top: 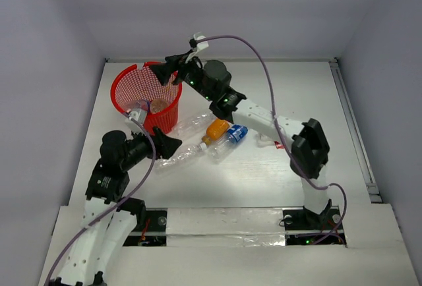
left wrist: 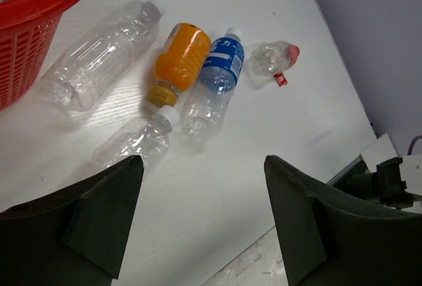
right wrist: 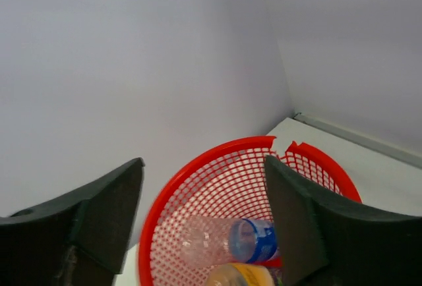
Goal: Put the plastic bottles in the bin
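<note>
I read left gripper [left wrist: 203,171] spread, empty; nearest clear bottle [left wrist: 135,142] lies just ahead-left, axis diagonal, cap away. Right gripper [right wrist: 203,167] spread, empty, over bin [right wrist: 211,153]

two clear bottles [left wrist: 99,55] [left wrist: 135,142], one orange bottle [left wrist: 181,58], one blue-labelled bottle [left wrist: 214,82], one red-capped bottle [left wrist: 273,58], one bin [right wrist: 217,187] holding two more.

Left gripper [left wrist: 203,171], right gripper [right wrist: 203,166], seemingly spread

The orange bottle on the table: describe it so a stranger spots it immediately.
Find the red mesh basket, far left. Bottles lie clustered to its right. The orange bottle is the only non-clear one, beside the blue-labelled bottle.
</note>
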Motion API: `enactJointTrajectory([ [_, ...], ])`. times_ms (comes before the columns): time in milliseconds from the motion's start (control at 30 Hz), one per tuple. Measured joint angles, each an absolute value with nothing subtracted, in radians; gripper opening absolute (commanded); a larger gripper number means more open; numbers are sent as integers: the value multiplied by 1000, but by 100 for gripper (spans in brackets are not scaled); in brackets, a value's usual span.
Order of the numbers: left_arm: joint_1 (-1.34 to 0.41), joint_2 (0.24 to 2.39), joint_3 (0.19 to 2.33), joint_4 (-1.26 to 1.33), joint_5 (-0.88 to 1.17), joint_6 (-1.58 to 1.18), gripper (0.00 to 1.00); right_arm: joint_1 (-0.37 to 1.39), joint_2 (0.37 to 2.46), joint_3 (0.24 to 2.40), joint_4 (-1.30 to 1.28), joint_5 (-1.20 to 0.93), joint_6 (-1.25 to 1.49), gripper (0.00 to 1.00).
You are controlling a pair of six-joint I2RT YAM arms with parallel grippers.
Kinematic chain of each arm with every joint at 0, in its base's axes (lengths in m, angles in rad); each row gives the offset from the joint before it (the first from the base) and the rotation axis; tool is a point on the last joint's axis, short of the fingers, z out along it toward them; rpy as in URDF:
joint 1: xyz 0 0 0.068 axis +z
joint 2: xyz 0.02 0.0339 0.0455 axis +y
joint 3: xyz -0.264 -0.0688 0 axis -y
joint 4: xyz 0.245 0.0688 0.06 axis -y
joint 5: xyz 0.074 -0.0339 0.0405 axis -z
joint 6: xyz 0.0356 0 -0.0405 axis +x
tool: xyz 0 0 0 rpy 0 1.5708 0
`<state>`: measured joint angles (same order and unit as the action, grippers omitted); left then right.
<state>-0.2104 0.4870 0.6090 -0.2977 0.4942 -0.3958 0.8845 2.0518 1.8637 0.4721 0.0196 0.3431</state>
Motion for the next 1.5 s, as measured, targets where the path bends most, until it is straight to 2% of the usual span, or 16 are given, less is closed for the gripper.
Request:
enactJointTrajectory([
  [33,-212,513,612,-299,495,-393,71,884,2007,1819,471,23,335,63],
  [67,-215,540,617,-299,496,-392,71,884,1964,1779,472,28,329,31],
  [100,-219,566,624,-299,496,-390,71,884,1915,1736,474,35,321,18],
  [167,-232,632,643,-298,495,-386,71,884,1803,1637,479,57,321,4],
  [200,-247,668,656,-295,489,-384,71,884,1748,1592,480,70,319,3],
  [333,-378,827,724,-295,401,-378,72,884,1507,1380,492,114,336,6],
  [433,-505,963,809,-332,284,-360,74,884,1340,1222,495,149,354,18],
  [467,-538,997,838,-351,242,-349,74,884,1296,1177,494,159,360,29],
  [533,-583,1051,892,-387,160,-322,76,884,1197,1078,470,181,383,46],
  [667,-612,1126,968,-456,22,-263,80,884,1070,959,431,206,413,56],
  [833,-624,1255,991,-514,-43,-217,86,884,931,863,374,229,427,57],
  [1067,-642,1435,992,-559,5,-188,89,884,789,836,299,262,411,61],
  [1233,-649,1443,991,-594,29,-191,94,884,743,833,248,281,393,62],
  [1500,-649,1471,987,-622,28,-199,94,884,732,807,209,272,389,63],
])
